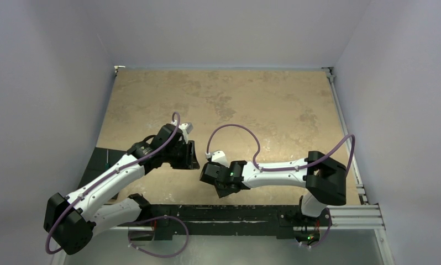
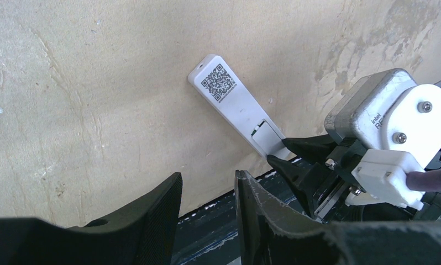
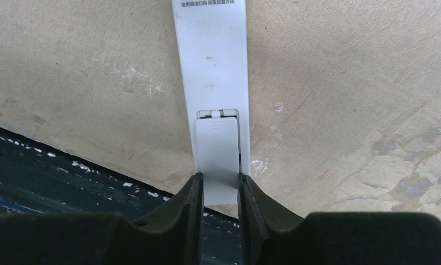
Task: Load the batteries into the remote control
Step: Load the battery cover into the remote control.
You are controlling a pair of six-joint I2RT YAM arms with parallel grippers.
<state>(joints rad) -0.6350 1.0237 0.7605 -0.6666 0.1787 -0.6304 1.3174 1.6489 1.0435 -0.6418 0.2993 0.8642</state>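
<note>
1. The remote control (image 2: 236,105) is laid back-up on the tan table (image 2: 96,83), its QR label (image 2: 220,83) at the far end.
2. Its battery cover (image 3: 217,146) is pinched by the right gripper (image 3: 218,186) at the near end. The fingers (image 3: 192,201) are pressed against the cover's two long edges.
3. A thin dark gap is seen along the cover's right edge, so the cover is seated slightly askew.
4. The left gripper (image 2: 207,185) is held just beside the right one, near the remote but apart from it. Its fingers are spread and nothing is held between them.
5. The remote's near end is placed at the table's dark front strip (image 3: 69,165).
6. In the top view the remote is hidden by the two grippers.
</note>
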